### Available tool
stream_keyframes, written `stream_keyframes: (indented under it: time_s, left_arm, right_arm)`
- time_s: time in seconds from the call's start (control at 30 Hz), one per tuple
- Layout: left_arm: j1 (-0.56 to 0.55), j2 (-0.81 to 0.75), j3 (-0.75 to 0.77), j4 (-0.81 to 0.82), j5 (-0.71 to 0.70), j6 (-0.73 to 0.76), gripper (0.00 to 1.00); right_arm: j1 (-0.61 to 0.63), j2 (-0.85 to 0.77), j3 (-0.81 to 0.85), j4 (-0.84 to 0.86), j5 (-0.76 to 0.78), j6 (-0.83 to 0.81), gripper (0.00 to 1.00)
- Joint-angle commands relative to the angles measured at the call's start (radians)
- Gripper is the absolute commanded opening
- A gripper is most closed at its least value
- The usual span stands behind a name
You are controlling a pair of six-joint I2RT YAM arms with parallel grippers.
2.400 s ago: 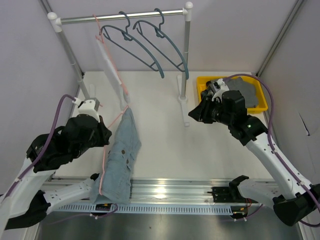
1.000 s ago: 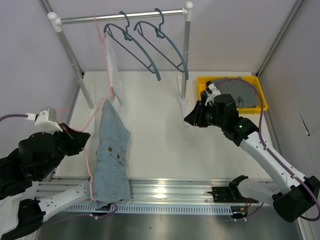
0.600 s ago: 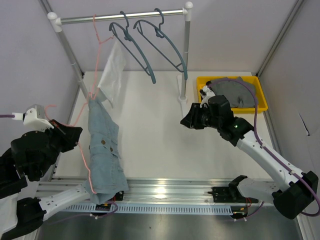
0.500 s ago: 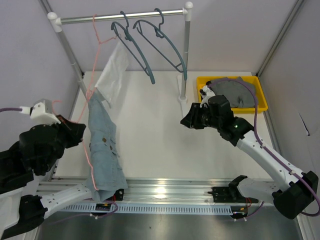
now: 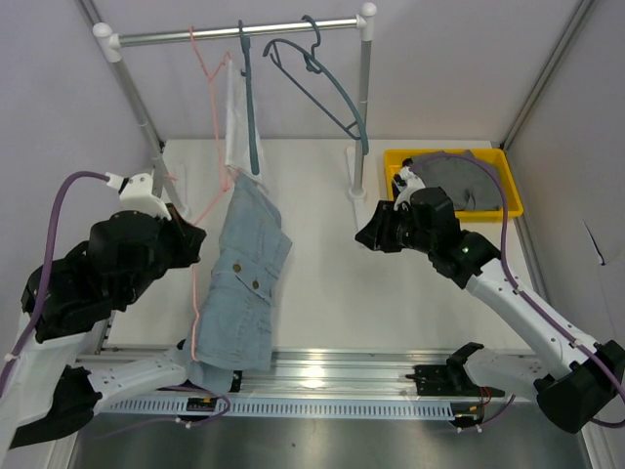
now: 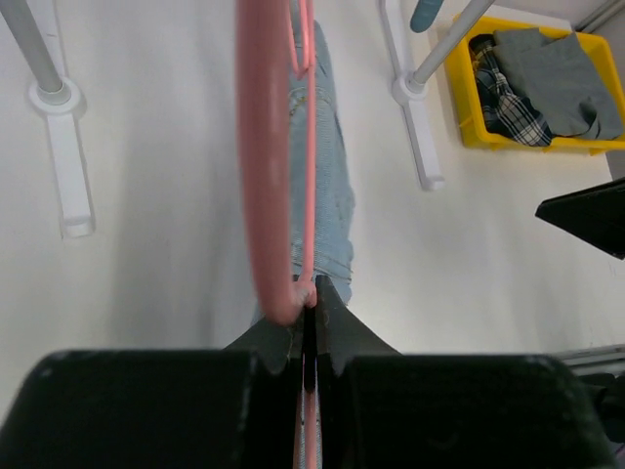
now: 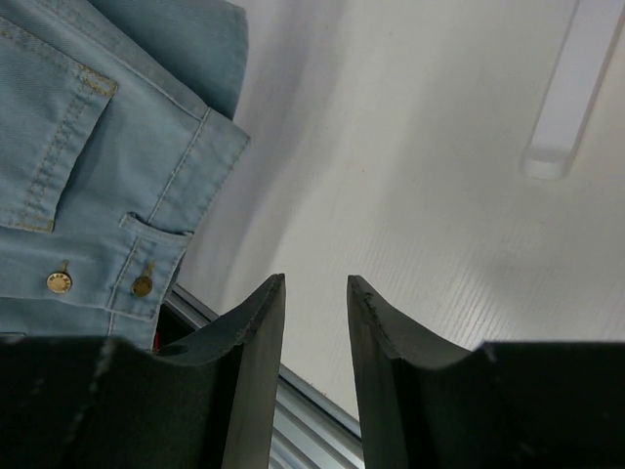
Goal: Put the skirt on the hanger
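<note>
Grips pink hanger (image 6: pixel 262 195) in clenched left pincer (image 6: pixel 309 298), hook free just above; dangles denim skirt (image 5: pixel 244 283) from it over left half of table (image 5: pixel 322 274). Holds right pincer (image 7: pixel 314 293) released, empty, near yellow bin (image 5: pixel 510 192).

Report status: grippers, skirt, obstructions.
Left gripper shut on thin pink hanger. Light-blue denim skirt hanging from it. Right gripper open, empty. Blue-grey plastic hangers close beside on rail.
</note>
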Motion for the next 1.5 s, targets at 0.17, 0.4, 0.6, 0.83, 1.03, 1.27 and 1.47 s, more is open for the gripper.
stream_keyframes:
  time_s: [0.17,0.4,0.6,0.83,1.03,1.27,1.47]
  left_arm:
    - [0.004,0.037,0.126,-0.064,-0.124,-0.042,0.0]
    - [0.016,0.052,0.173,-0.069,-0.174,0.024,0.0]
    - [0.018,0.049,0.147,-0.098,-0.088,0.024,0.0]
    - [0.019,-0.009,-0.04,-0.063,0.004,-0.029,0.0]
    - [0.021,-0.076,-0.206,0.042,0.084,-0.063,0.0]
    - [0.029,-0.073,-0.219,0.074,0.107,-0.053,0.0]
    - [0.032,-0.09,-0.226,0.08,0.119,-0.048,0.0]
  right_arm:
    - [0.024,-0.014,0.024,0.011,0.025,-0.011,0.38]
    - [0.042,-0.052,0.027,0.007,0.059,-0.011,0.38]
    - [0.247,0.02,0.197,0.039,0.157,-0.082,0.42]
    - [0.392,0.311,0.609,0.068,0.243,-0.171,0.51]
    - [0.419,0.552,0.878,0.163,0.145,-0.225,0.57]
    - [0.462,0.782,1.19,0.139,0.108,-0.281,0.7]
    - [0.482,0.897,1.308,0.226,0.054,-0.312,0.74]
